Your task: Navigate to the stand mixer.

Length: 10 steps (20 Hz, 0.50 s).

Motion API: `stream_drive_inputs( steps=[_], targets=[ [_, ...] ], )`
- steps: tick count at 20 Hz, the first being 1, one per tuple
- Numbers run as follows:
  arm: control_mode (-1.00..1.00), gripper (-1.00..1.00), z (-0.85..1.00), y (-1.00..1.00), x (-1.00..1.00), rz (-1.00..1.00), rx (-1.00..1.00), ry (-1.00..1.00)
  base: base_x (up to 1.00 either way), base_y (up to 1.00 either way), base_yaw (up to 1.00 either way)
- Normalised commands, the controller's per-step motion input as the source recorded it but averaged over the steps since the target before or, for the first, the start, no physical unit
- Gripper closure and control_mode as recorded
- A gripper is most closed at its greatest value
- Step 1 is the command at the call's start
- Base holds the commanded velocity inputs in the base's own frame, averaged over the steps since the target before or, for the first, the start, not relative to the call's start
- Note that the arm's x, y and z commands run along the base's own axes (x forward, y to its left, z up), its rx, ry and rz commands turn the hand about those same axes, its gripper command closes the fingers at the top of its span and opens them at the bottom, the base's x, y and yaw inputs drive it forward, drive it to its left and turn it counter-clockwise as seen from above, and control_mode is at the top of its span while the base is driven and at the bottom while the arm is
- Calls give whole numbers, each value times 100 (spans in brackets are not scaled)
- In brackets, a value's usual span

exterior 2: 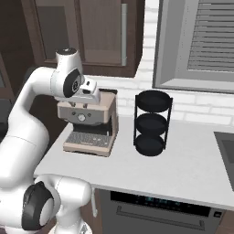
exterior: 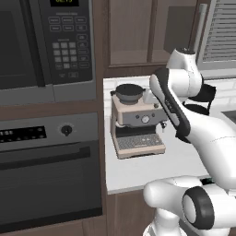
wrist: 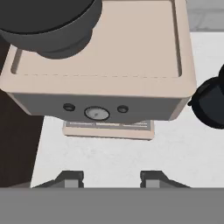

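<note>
On the white counter (exterior 2: 192, 169), a beige espresso machine (exterior: 136, 124) is seen beside the dark wall oven (exterior: 46, 170) and microwave (exterior: 46, 41). The gripper (wrist: 107, 178) is held above that machine, its two fingertips (wrist: 70, 177) spread apart with nothing between them. A black three-tier rack (exterior 2: 152, 122) is placed to the machine's right, near it. No blue-grey stand mixer can be made out, so its position relative to the gripper cannot be told. The machine's right side is partly covered by the arm in the left base view.
</note>
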Motion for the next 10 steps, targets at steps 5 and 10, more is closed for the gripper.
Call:
stream_drive_inputs(
  steps=[5, 10],
  targets=[
    [-100, -100, -1, 0, -30, 0, 2, 1, 0, 0, 0],
    [-100, -100, -14, 0, -96, -4, 9, 1, 0, 0, 0]
  ],
)
